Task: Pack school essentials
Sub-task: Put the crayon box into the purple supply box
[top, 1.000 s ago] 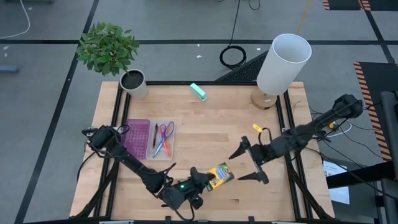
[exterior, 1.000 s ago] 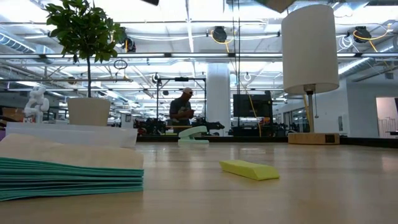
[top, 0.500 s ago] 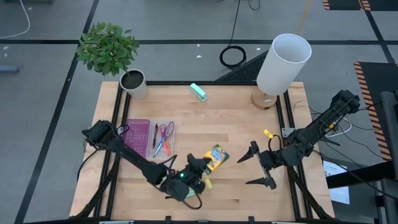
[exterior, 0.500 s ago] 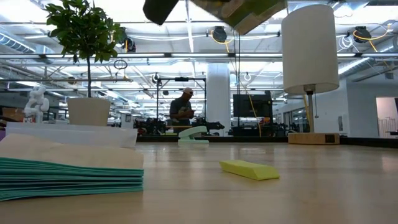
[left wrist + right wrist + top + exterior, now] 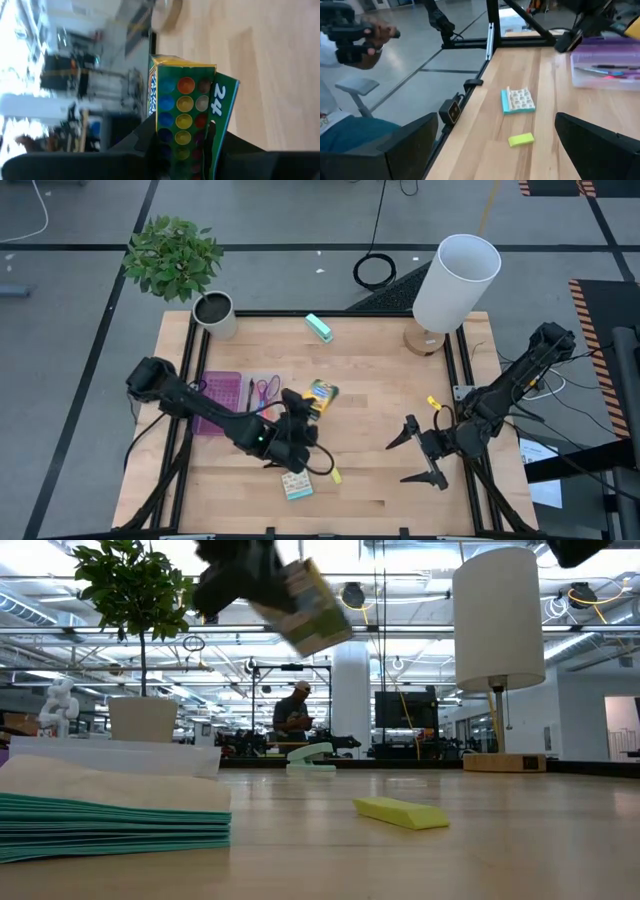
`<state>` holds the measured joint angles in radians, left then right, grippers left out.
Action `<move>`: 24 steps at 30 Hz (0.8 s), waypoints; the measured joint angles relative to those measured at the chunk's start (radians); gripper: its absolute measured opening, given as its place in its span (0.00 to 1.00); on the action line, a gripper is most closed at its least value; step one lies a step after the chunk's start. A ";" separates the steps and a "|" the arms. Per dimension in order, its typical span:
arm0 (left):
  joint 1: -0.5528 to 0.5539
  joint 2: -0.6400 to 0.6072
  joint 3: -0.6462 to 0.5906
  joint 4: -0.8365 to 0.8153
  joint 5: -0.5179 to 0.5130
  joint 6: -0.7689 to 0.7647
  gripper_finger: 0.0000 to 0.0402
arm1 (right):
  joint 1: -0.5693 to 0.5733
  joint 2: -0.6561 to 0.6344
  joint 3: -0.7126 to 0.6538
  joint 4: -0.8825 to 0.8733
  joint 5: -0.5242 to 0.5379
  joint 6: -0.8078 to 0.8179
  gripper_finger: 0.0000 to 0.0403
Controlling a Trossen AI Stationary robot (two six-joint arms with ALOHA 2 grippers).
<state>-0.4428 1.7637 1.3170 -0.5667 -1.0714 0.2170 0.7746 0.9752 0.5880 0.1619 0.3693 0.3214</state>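
Observation:
The yellow-green crayon box (image 5: 321, 394) hangs in the air over the table's middle, with my left gripper (image 5: 303, 412) shut on it. In the low view the box (image 5: 306, 606) is tilted, high above the wood. Just left of it the purple-and-clear case (image 5: 238, 399) lies flat, with purple-handled scissors (image 5: 266, 390) and pencils inside. A patterned square pad (image 5: 296, 485) and a tiny yellow piece (image 5: 335, 475) lie flat near the front edge. My right gripper (image 5: 416, 452) hovers open at the right, with nothing between its fingers. My left gripper pinches the crayon box by its near end (image 5: 183, 142) between its two fingers, one on either side. The fingers reach along the box from the table's near-left side. The box is lifted clear of the table and tilted, its free end (image 5: 324, 388) pointing far-right.
A teal block (image 5: 318, 327) lies near the far edge. A potted plant (image 5: 212, 310) stands at the far left corner and a white lamp (image 5: 452, 280) at the far right. A person (image 5: 355, 35) is beyond the table's near side. Bare wood lies between the two grippers.
My left gripper has carried the crayon box level toward the far side and a little to the left, ending beside the case; the box stays in its hold, clear of the table. The pad shows now that the arm has left. My right gripper has drawn back toward the near right.

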 joint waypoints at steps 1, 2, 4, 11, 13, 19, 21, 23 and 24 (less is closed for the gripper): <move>0.002 -0.001 0.000 -0.058 0.000 -0.070 0.25 | 0.000 0.000 -0.006 -0.001 0.000 0.006 0.98; 0.003 -0.001 0.000 -0.121 0.000 -0.136 0.25 | 0.000 0.000 -0.010 -0.002 0.000 0.008 0.98; 0.003 0.000 0.000 -0.246 0.003 -0.256 0.25 | 0.000 0.000 -0.015 -0.002 0.000 0.011 0.98; -0.003 0.000 0.000 -0.540 0.055 -0.571 0.25 | 0.000 0.000 -0.017 0.007 -0.002 0.010 0.98; -0.009 0.000 -0.003 -0.611 0.067 -0.647 0.25 | 0.000 0.000 -0.017 0.008 -0.003 0.008 0.98; -0.047 0.000 -0.077 -0.670 0.118 -0.818 0.25 | 0.000 0.000 -0.017 0.024 -0.003 -0.021 0.98; -0.064 0.000 -0.110 -0.670 0.142 -0.846 0.25 | 0.000 -0.001 -0.017 0.031 -0.004 -0.037 0.98; -0.076 0.000 -0.139 -0.670 0.174 -0.875 0.25 | 0.000 -0.003 -0.017 0.035 -0.004 -0.050 0.98; -0.081 0.000 -0.152 -0.671 0.179 -0.890 0.25 | 0.000 -0.005 -0.017 0.036 -0.004 -0.053 0.98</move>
<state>-0.5242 1.7641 1.1650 -1.2373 -0.8919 -0.6733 0.7742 0.9701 0.5713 0.1982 0.3653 0.2680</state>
